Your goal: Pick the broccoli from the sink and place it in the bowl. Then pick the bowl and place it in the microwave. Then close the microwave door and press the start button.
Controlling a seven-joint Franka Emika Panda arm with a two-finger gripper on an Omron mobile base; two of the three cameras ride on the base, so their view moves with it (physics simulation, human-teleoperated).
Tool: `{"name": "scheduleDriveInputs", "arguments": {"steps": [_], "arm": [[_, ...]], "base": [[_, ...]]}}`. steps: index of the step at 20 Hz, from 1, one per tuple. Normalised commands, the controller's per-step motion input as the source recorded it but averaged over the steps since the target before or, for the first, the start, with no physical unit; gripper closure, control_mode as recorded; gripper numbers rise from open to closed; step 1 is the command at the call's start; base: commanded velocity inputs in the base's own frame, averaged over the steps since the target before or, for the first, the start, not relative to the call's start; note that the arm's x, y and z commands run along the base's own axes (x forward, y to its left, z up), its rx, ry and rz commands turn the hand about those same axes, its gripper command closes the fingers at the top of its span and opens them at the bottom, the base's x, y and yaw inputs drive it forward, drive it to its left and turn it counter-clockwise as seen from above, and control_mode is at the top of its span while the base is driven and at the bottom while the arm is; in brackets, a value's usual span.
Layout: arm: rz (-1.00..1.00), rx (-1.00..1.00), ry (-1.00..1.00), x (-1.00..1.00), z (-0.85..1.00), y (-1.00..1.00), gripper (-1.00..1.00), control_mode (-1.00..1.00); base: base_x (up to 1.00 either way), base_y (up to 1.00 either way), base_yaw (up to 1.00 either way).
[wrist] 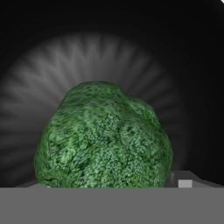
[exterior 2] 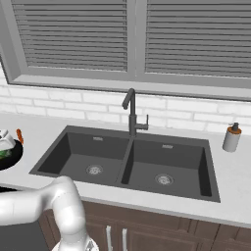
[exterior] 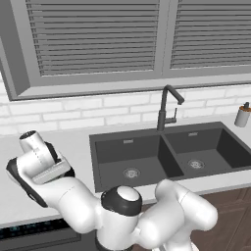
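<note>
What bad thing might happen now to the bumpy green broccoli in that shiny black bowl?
1. The bumpy green broccoli sits right against the claw over the glossy black bowl; if it clings to a finger, it might get lifted out again.
2. The bowl stands on the white counter beside the dark grey sink; a clumsy grab could push it.
</note>
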Motion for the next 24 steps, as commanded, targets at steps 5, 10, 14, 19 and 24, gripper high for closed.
{"name": "scheduleDriveInputs", "arguments": {"steps": [5, 10, 14, 19, 24], "arm": [[0.00, 0.00, -0.06, -0.01, -0.46, 0.00, -1.00, -1.00], [0.00, 0.00, -0.16, -0.25, -0.28, -0.06, -1.00, -1.00], [0.00, 0.00, -0.19, -0.32, -0.07, -0.10, -1.00, -1.00], [0.00, 0.01, -0.09, -0.07, 0.11, -0.02, -1.00, -1.00], [0.00, 0.06, -0.01, -0.05, 0.68, -0.15, -1.00, -1.00]], "base": [[0.00, 0.00, 0.00], [0.00, 0.00, 0.00], [0.00, 0.00, 0.00], [0.00, 0.00, 0.00], [0.00, 0.00, 0.00]]}}
